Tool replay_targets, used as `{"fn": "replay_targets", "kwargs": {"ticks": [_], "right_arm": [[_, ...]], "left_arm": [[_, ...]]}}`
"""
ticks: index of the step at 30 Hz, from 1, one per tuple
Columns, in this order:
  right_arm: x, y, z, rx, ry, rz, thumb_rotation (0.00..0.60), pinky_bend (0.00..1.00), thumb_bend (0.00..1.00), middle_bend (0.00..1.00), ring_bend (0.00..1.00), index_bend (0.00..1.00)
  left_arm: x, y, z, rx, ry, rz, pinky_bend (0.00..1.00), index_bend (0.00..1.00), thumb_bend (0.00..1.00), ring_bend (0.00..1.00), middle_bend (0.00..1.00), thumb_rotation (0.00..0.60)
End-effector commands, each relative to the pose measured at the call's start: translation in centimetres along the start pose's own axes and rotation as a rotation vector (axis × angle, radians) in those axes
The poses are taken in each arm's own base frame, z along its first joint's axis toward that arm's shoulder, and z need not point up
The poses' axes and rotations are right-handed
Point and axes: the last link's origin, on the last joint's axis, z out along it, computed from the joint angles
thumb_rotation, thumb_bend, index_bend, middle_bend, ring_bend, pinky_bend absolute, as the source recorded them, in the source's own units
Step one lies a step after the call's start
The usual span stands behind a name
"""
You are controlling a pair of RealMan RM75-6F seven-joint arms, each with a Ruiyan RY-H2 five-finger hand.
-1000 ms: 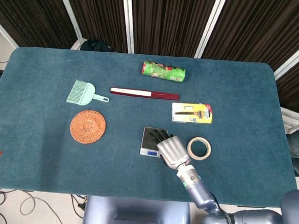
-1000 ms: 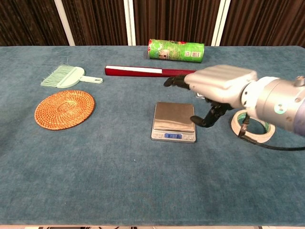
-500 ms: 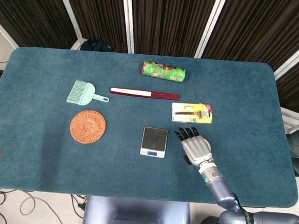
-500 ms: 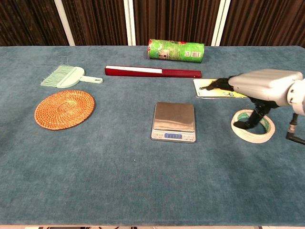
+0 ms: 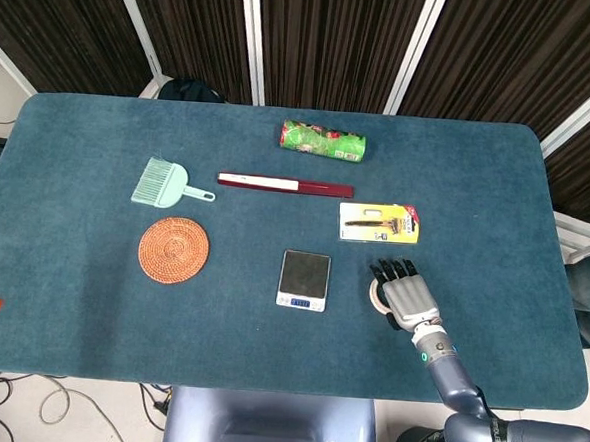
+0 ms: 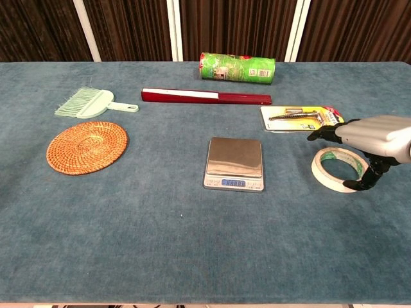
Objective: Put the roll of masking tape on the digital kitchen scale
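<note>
From the head view I saw my right hand (image 5: 408, 297) from above, palm down over the cream roll of masking tape (image 5: 376, 294), covering all but the roll's left arc. The chest view gave me what that hid: nearly the whole ring (image 6: 340, 169) lay flat on the teal felt-covered desk (image 6: 160, 237), with the hand (image 6: 372, 136) above its right side and the dark fingers (image 6: 326, 133) reaching out over the far rim, apart from one another. A dark thumb came down at the ring's right edge; I could not tell whether it touched the tape, and I saw nothing gripped. The roll sat just right of the small silver digital kitchen scale (image 6: 234, 163), apart from it, the platform bare and the blue display lit.

The chest view cut the hand off at the frame's right edge. Only the tip of the left hand appeared, at the head view's left edge. The display digits were too small to read.

Farther back lay a yellow blister card holding a metal tool (image 5: 378, 223), a long dark red flat stick (image 5: 285, 184), a green printed cylindrical can on its side (image 5: 323, 141), a mint green hand brush (image 5: 169, 183) and a round woven orange coaster (image 5: 173, 250).
</note>
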Motion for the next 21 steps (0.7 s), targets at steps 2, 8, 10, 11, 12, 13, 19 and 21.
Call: {"fn": "replay_targets", "kwargs": {"ticks": [2,8,10,11,12,13,19,21], "right_arm": [[-0.5,0.2,0.0,-0.002,-0.016,-0.006,0.600,0.00,0.42,0.00,0.01,0.00],[-0.9,0.2,0.2,0.001,-0.029,-0.021,0.600,0.00,0.42,0.00,0.02,0.00],[-1.0,0.1,0.3,0.000,-0.028,-0.023,0.600,0.00,0.42,0.01,0.06,0.00],[-1.0,0.1,0.4,-0.001,-0.027,-0.023,0.600,0.00,0.42,0.02,0.08,0.00],[-1.0,0.1,0.4,-0.003,-0.027,-0.023,0.600,0.01,0.42,0.04,0.10,0.00],[-1.1,0.1,0.5,-0.005,-0.028,-0.023,0.600,0.01,0.42,0.06,0.12,0.00],[-1.1,0.5,0.9,-0.017,-0.036,-0.035,0.600,0.05,0.42,0.13,0.18,0.00],[-1.1,0.6,1.0,-0.020,-0.040,-0.039,0.600,0.06,0.42,0.14,0.18,0.00]], "left_arm": [[0.0,0.0,0.0,-0.001,-0.001,0.001,0.00,0.00,0.00,0.00,0.00,0.600],[-0.1,0.1,0.0,-0.001,-0.001,0.003,0.00,0.00,0.00,0.00,0.00,0.600],[-0.1,0.1,0.0,0.000,-0.001,0.003,0.00,0.00,0.00,0.00,0.00,0.600],[-0.1,0.0,0.0,0.000,-0.002,0.003,0.00,0.00,0.00,0.00,0.00,0.600],[-0.1,0.0,0.0,0.000,-0.002,0.003,0.00,0.00,0.00,0.00,0.00,0.600],[0.0,0.0,0.0,0.000,-0.001,0.002,0.00,0.00,0.00,0.00,0.00,0.600],[0.0,-0.1,0.0,0.004,-0.005,0.002,0.00,0.00,0.00,0.00,0.00,0.600],[0.0,0.0,0.0,0.003,-0.007,0.002,0.00,0.00,0.00,0.00,0.00,0.600]]}}
